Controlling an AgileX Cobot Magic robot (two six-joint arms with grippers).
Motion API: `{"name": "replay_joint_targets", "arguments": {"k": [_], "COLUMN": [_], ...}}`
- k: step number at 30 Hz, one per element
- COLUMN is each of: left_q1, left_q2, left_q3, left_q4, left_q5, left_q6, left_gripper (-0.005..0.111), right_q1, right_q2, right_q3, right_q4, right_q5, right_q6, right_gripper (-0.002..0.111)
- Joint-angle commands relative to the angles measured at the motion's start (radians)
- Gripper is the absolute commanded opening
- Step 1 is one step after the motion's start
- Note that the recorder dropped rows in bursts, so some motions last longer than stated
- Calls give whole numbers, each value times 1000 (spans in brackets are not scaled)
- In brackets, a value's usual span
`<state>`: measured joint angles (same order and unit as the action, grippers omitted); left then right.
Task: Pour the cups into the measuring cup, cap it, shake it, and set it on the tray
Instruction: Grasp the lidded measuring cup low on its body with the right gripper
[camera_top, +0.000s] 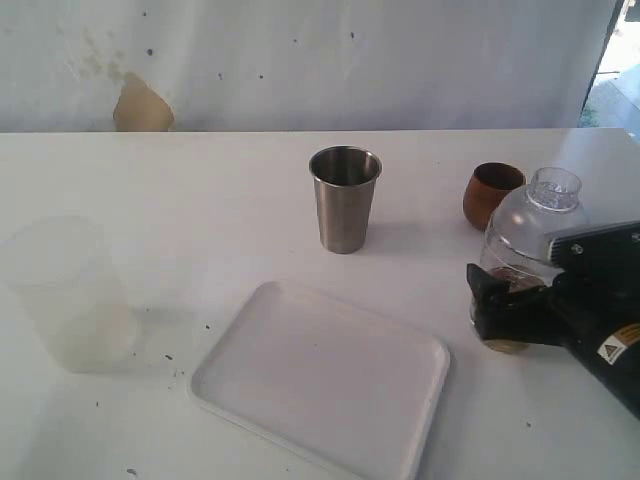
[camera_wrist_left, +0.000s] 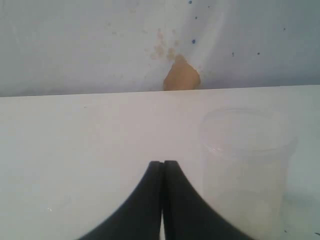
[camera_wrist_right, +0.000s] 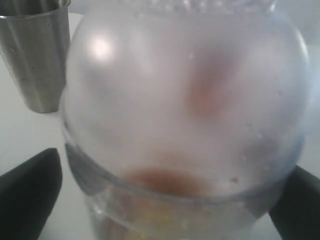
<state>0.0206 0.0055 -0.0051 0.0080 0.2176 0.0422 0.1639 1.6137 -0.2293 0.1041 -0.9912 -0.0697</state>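
The clear measuring cup (camera_top: 503, 262) stands at the right of the table with its dome lid (camera_top: 535, 210) on and brownish contents at the bottom. My right gripper (camera_top: 497, 305) is open around its body; the measuring cup (camera_wrist_right: 190, 125) fills the right wrist view, with a finger on each side. The steel tumbler (camera_top: 344, 198) stands upright at the middle, and the wooden cup (camera_top: 490, 193) is behind the measuring cup. The frosted plastic cup (camera_top: 68, 295) stands at the far left. My left gripper (camera_wrist_left: 162, 163) is shut on nothing, just beside the frosted cup (camera_wrist_left: 245, 170). The white tray (camera_top: 320, 375) lies at the front.
A wall with a tan patch (camera_top: 142, 105) runs behind the table's far edge. The steel tumbler (camera_wrist_right: 37, 55) stands close to the measuring cup. Small dark specks dot the tabletop near the frosted cup.
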Motion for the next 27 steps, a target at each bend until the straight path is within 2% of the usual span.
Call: {"name": "replay_joint_targets", "arguments": {"k": [1,12,17,27], "left_q1": [3,3,3,3], "left_q2": [-5,-5,-5,-5], "left_q3": [5,5,5,5], "left_q4": [0,0,0,0], "left_q5": [-14,-14,-14,-14], "left_q6": [-7,-7,-7,-7], "left_gripper": [0,0,0,0], "right_q1": [4,4,4,4], "right_q2": [65,78,78,78], "right_q3": [-27,-27,-29,-55], "right_q4": [-8,-8,-8,35], "right_q5": [-19,-25,-42,-33], "right_q6": [-9,-5,109,70], "right_gripper": [105,105,105,103]}}
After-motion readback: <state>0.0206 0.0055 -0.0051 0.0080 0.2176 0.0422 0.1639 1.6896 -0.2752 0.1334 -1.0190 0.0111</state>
